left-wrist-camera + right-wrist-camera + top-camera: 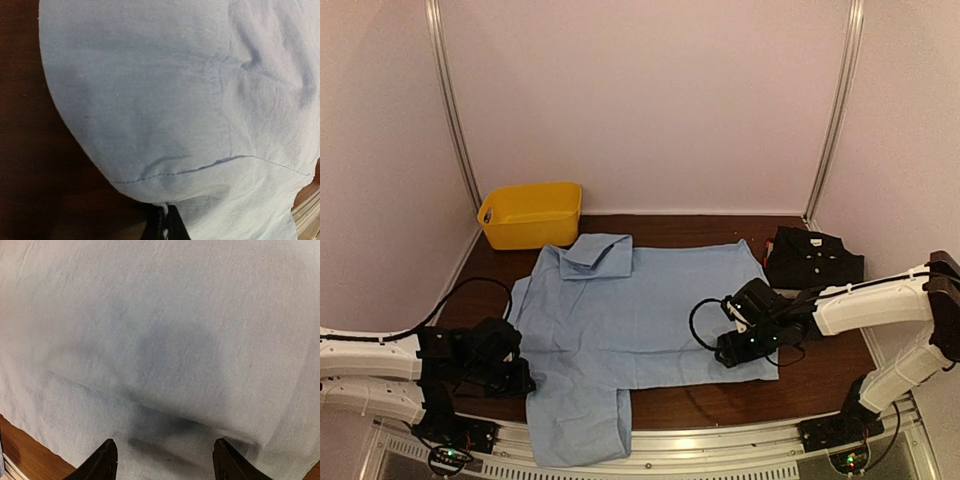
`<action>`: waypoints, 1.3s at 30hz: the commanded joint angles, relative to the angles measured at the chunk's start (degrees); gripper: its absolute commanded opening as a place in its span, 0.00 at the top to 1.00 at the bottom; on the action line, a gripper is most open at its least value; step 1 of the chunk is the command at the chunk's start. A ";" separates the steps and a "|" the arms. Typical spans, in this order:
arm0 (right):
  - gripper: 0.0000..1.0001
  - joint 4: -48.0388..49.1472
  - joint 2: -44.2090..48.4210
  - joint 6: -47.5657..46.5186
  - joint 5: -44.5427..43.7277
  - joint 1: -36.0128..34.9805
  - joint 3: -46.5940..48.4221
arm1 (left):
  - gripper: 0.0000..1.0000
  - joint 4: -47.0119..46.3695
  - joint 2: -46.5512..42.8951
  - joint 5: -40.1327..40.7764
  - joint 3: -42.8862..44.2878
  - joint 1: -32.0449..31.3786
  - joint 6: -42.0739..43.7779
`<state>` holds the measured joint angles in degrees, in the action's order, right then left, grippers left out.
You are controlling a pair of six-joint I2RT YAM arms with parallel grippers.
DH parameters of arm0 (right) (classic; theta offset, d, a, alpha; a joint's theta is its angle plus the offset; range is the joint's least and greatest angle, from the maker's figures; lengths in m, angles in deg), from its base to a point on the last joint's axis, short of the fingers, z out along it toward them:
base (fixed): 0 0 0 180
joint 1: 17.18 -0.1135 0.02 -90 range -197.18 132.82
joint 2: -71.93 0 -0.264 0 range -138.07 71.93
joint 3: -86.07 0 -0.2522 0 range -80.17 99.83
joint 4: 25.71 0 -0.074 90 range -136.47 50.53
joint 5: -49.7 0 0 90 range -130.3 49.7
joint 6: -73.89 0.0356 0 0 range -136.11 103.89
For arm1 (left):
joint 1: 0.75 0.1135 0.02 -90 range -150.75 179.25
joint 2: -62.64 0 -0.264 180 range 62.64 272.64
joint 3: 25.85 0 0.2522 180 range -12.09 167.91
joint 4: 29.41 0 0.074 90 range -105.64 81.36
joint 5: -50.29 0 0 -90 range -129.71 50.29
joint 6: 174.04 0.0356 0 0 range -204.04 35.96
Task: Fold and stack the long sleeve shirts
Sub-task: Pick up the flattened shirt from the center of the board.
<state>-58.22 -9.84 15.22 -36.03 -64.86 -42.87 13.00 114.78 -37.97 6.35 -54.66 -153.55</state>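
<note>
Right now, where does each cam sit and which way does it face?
Top external: above and behind the bases, looking down at the table; both arms, yellow bin, black shirt show.
Left wrist: behind left gripper, facing the light blue shirt edge; fingertips together at bottom.
Right wrist: behind right gripper, facing down onto that shirt; two parted fingers show.
Shared: all see that shirt.

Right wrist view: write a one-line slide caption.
Open right claw over the light blue shirt, dark wooden table showing at the corner.
</note>
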 commanded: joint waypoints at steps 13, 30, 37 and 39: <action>0.32 -11.66 9.42 -0.27 -2.37 0.15 2.03 | 1.00 14.46 0.06 6.21 18.82 2.23 13.41; 0.31 -12.20 7.59 0.97 -1.33 -4.50 0.85 | 1.00 20.12 4.67 6.16 28.64 15.24 30.14; 0.31 -9.80 12.94 3.11 -0.43 -8.65 -1.60 | 1.00 16.19 6.80 4.18 27.05 15.32 31.03; 0.31 -9.65 13.30 3.52 -1.27 -10.68 -1.70 | 1.00 15.53 7.28 4.15 27.35 15.45 31.46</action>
<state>-69.30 1.83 17.01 -36.22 -72.49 -43.68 31.84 121.32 -33.10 34.00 -39.78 -124.09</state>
